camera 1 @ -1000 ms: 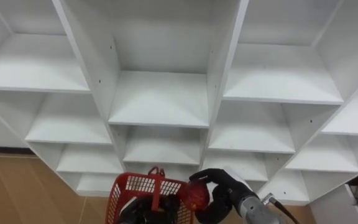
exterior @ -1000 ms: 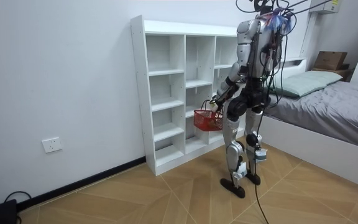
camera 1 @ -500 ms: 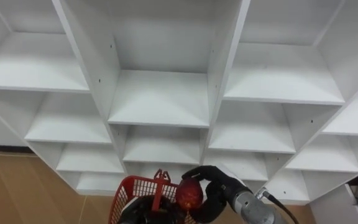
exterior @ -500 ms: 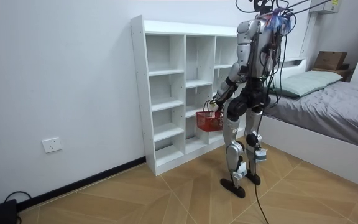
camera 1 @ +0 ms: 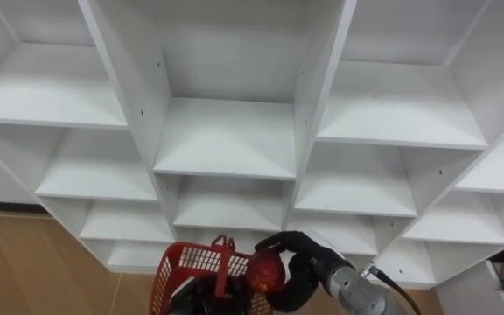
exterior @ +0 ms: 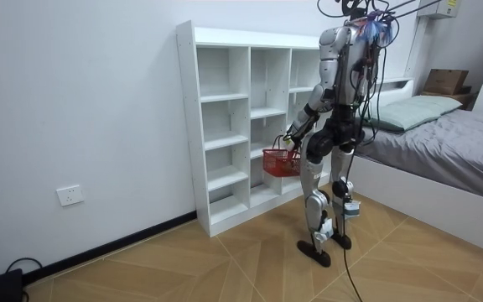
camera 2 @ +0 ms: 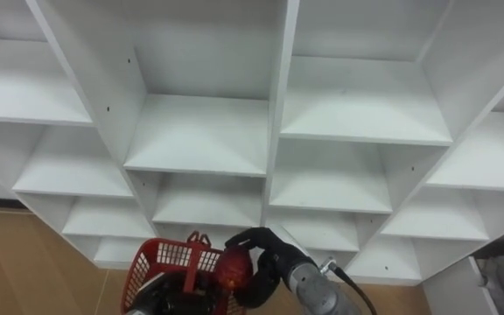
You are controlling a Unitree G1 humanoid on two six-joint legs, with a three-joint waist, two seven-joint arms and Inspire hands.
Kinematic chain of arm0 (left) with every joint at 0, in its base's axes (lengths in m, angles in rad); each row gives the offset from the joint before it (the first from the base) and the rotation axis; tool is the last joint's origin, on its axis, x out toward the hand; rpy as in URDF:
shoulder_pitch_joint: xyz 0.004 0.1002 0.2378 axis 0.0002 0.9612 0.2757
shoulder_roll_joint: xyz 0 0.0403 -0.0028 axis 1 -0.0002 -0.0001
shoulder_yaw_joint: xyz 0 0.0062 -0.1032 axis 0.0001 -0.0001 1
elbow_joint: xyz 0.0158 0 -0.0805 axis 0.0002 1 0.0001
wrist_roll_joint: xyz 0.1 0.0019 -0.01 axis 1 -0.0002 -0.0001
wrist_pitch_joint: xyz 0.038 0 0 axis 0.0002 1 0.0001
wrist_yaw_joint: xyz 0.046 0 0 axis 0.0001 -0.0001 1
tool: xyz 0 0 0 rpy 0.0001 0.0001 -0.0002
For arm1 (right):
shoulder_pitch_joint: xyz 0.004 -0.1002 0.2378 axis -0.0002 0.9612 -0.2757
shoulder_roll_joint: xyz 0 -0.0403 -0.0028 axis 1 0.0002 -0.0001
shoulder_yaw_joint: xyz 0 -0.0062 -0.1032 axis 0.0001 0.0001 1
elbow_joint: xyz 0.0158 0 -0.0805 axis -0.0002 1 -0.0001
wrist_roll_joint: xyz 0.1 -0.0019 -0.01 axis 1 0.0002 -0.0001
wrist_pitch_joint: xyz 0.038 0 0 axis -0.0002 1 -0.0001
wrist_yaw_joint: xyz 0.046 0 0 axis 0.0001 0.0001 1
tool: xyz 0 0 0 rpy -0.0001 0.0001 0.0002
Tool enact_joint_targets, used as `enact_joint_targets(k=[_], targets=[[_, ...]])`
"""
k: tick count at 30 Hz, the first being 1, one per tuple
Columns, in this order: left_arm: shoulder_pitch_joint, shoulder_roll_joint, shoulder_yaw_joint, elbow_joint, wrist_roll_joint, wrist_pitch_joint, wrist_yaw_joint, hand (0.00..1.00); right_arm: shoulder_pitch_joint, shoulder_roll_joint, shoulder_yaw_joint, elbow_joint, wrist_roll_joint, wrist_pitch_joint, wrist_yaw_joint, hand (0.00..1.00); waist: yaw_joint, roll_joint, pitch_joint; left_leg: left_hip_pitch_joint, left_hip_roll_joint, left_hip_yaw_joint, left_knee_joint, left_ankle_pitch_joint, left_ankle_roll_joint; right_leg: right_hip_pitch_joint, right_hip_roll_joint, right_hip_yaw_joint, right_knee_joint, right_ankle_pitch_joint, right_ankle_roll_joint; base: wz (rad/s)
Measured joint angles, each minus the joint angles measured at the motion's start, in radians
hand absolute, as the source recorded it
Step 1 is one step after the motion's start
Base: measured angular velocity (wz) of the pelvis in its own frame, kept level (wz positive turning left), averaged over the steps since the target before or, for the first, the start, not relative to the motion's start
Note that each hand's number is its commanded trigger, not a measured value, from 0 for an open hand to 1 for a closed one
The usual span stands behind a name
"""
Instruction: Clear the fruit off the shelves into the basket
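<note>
Red round fruit [camera 1: 267,271] sits gripped in the black right hand's [camera 1: 309,264] curled fingers [camera 1: 283,238], just above the red plastic mesh basket [camera 1: 191,259] before the white closet [camera 1: 226,140]. It looks firm, light and smooth, likely bruisable; holding it around the widest part suits it.

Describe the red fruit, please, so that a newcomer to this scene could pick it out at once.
Start at the white closet of open shelves. Low before it is a red basket, and at its right edge the black right robot hand curls round the red fruit. It alone is round and solid; the basket is open mesh.
</note>
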Motion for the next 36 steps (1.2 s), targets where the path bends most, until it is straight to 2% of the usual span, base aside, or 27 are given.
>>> enact_joint_targets(k=[13, 14, 17, 20, 23, 24, 25, 27, 32, 36], targets=[[0.000, 0.001, 0.000, 0.000, 0.001, 0.000, 0.000, 1.00, 0.000, 0.000, 0.001, 0.000, -0.019, 0.000, 0.000, 1.00, 0.000, -0.002, -0.0015, 0.001, 0.000, -0.001, 0.001, 0.000, 0.000, 0.001, 0.000, 0.000, 0.000, 0.000, 0.000, 0.00], [0.000, 0.001, 0.000, 0.000, 0.001, 0.000, 0.000, 1.00, 0.000, 0.000, 0.001, 0.000, -0.019, 0.000, 0.000, 0.97, 0.000, -0.002, -0.0015, 0.001, 0.000, -0.001, 0.001, 0.000, 0.000, 0.001, 0.000, 0.000, 0.000, 0.000, 0.000, 0.00], [0.000, 0.001, 0.000, 0.000, 0.001, 0.000, 0.000, 1.00, 0.000, 0.000, 0.002, 0.000, -0.019, 0.000, 0.000, 0.68, 0.000, -0.002, -0.0014, 0.001, 0.000, -0.001, 0.001, 0.000, 0.000, 0.002, 0.000, -0.001, 0.001, 0.000, 0.000, 0.00], [0.000, 0.001, 0.000, 0.000, 0.001, 0.000, 0.000, 1.00, 0.000, 0.000, 0.003, 0.000, -0.018, 0.000, 0.000, 0.71, 0.000, -0.002, -0.0012, 0.001, 0.000, -0.002, 0.001, 0.000, 0.000, 0.002, 0.000, -0.001, 0.001, 0.000, 0.000, 0.00], [0.000, 0.002, 0.000, 0.000, 0.001, 0.000, 0.000, 1.00, 0.000, 0.000, 0.004, 0.000, -0.019, 0.000, 0.000, 0.66, 0.000, -0.002, -0.0011, 0.001, 0.000, -0.002, 0.001, 0.000, 0.000, 0.002, 0.000, -0.001, 0.001, 0.000, 0.000, 0.00], [0.000, 0.002, 0.000, 0.000, 0.001, 0.000, 0.000, 1.00, 0.000, 0.000, 0.004, 0.000, -0.019, 0.000, 0.000, 0.57, 0.000, -0.002, -0.0010, 0.001, 0.000, -0.002, 0.001, 0.000, 0.000, 0.002, 0.000, -0.002, 0.001, 0.000, 0.000, 0.00], [0.000, 0.002, 0.000, 0.000, 0.001, 0.000, 0.000, 1.00, 0.000, 0.000, 0.004, 0.000, -0.018, 0.000, 0.000, 0.30, 0.000, -0.001, -0.0009, 0.001, 0.000, -0.002, 0.001, 0.000, 0.000, 0.002, 0.000, -0.002, 0.001, 0.000, 0.000, 0.00], [0.000, 0.002, 0.000, 0.000, 0.001, 0.000, 0.000, 1.00, 0.000, 0.000, 0.005, 0.000, -0.019, 0.000, 0.000, 0.00, 0.000, -0.001, -0.0007, 0.000, 0.000, -0.003, 0.001, 0.000, 0.000, 0.002, 0.000, -0.002, 0.001, 0.000, 0.000, 0.00], [0.000, 0.003, 0.000, 0.001, 0.001, 0.000, 0.001, 1.00, 0.000, 0.000, 0.006, 0.000, -0.019, 0.000, -0.001, 0.00, 0.000, 0.001, 0.0004, 0.000, 0.000, -0.003, 0.001, 0.000, 0.000, 0.002, 0.000, -0.002, 0.001, 0.000, 0.000, 0.00], [0.000, 0.019, 0.000, 0.013, 0.001, 0.000, 0.002, 1.00, 0.000, -0.001, 0.006, 0.000, -0.018, 0.000, -0.003, 0.00, -0.001, 0.001, 0.0006, 0.000, 0.000, -0.004, 0.001, 0.000, 0.000, 0.002, 0.000, -0.003, 0.002, 0.000, 0.000, 0.00]])
